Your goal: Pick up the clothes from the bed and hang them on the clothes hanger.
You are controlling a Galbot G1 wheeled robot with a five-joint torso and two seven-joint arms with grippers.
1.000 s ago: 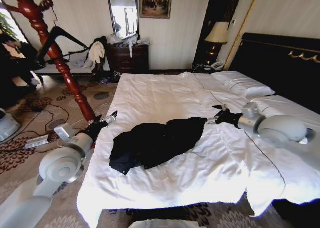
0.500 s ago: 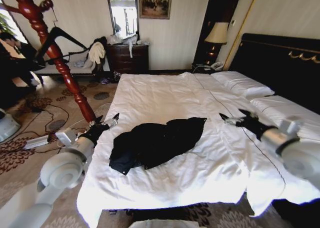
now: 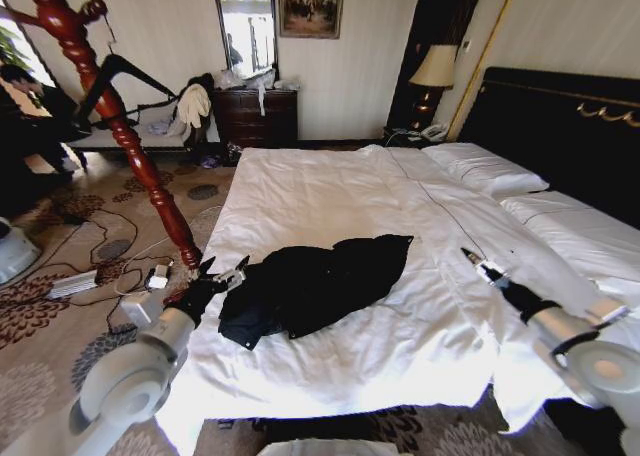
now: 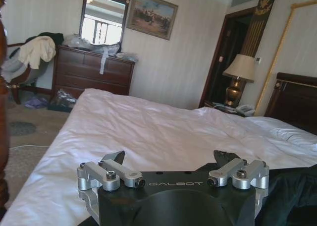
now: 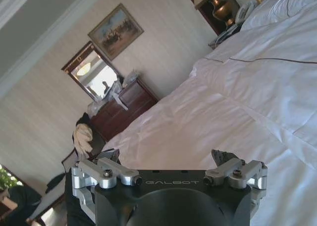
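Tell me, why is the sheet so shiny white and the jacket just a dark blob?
Head view: daylight brightens the bed, though its wrinkles still show, while the jacket stays too dark to show folds. Left wrist view: the mirror glares bright. Right wrist view: the sheets are a muted greyish white.

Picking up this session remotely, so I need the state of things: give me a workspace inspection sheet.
Surface: bed, rumpled white sheets.
Job's things: clothes heaped on the bed; clothes hanger hooked on the red wooden stand.
Clutter: cream garment on far chair.
Grippers: left gripper open beside the clothes; right gripper open above the sheet, apart from them.
Cables: cords on the carpet.
Surroundings: dresser, lamp.
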